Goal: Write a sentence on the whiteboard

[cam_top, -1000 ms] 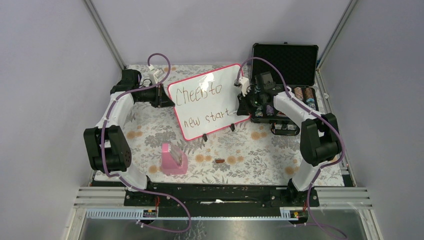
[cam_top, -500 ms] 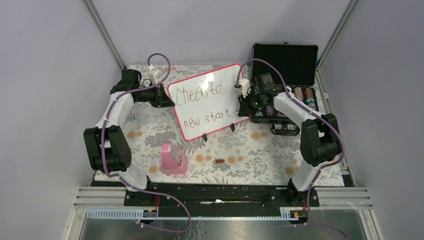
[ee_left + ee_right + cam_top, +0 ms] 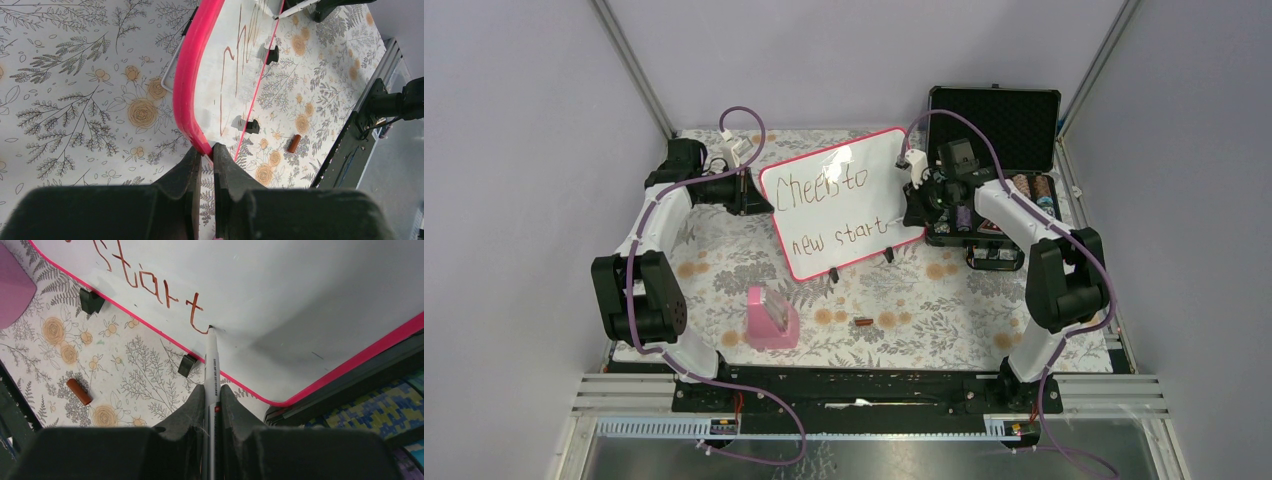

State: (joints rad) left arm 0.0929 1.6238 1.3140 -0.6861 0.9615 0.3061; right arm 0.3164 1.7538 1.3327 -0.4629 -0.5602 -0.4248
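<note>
Both reaching inward, left pincer [image 3: 204,155] clamped on whiteboard [image 3: 879,195] frame, right pincer [image 3: 212,390] gripping marker [image 3: 211,357]

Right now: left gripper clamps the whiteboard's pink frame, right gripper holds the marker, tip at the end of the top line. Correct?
Not the top line: the marker tip sits at the end of "start", on the lower line of the sentence, per the right wrist view. The right gripper holds the marker; the left gripper clamps the whiteboard by its pink frame.
</note>
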